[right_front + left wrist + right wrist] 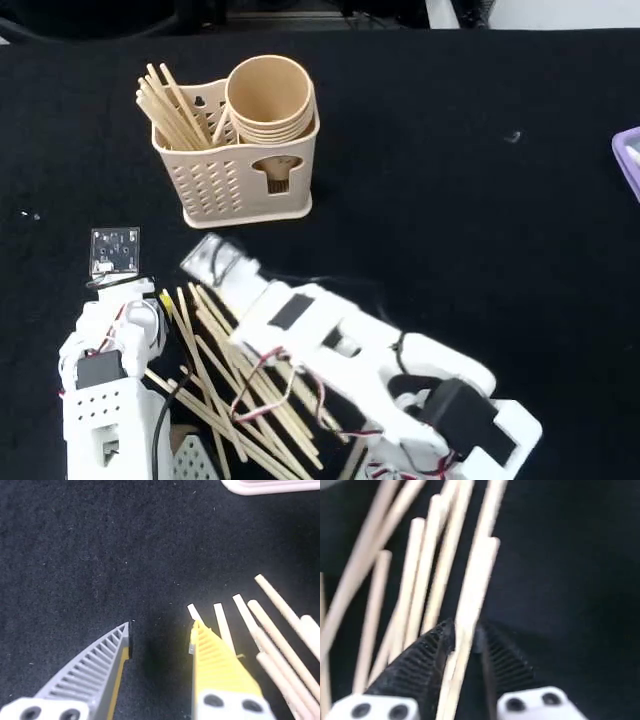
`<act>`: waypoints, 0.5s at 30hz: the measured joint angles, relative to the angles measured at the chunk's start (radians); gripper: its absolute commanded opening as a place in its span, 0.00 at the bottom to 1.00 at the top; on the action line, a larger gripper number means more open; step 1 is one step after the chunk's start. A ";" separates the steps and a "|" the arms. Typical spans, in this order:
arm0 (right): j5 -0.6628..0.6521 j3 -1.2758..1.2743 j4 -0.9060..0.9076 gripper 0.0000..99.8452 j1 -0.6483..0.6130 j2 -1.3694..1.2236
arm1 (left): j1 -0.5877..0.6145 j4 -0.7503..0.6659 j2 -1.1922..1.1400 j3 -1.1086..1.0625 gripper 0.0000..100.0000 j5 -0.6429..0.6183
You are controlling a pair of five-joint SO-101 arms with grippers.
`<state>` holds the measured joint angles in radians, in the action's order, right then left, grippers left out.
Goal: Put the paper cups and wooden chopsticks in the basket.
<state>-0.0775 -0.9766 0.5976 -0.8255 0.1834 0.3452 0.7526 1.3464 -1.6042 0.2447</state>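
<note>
The beige slotted basket [240, 185] stands at the back left. It holds a stack of paper cups [270, 95] and a bundle of wooden chopsticks [170, 105]. Several loose chopsticks [240, 390] lie fanned on the black table near the front, between the two arms. My right gripper [465, 630] is shut on one or two chopsticks [475, 580] of that pile, and its arm [300, 320] lies across the pile. My left gripper [160, 630] is open just above the table. Its yellow finger [215, 665] sits beside the chopstick tips [240, 610], with nothing between the fingers.
A small square camera board [115, 250] is mounted on the left arm. A purple object [628, 155] pokes in at the right edge. The basket's base [270, 485] shows far off in the left wrist view. Open black table spreads to the right.
</note>
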 measured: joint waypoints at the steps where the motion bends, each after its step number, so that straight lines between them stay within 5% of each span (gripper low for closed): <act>1: 0.000 0.002 0.000 0.01 0.021 0.002 | 0.000 0.000 0.000 0.000 0.20 0.000; 15: 0.000 -0.098 0.095 0.01 0.098 0.399 | 0.000 0.000 0.000 0.000 0.20 0.000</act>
<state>-0.0775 -1.0748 0.6928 -0.7273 0.5823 0.3452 0.7526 1.3464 -1.6042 0.2447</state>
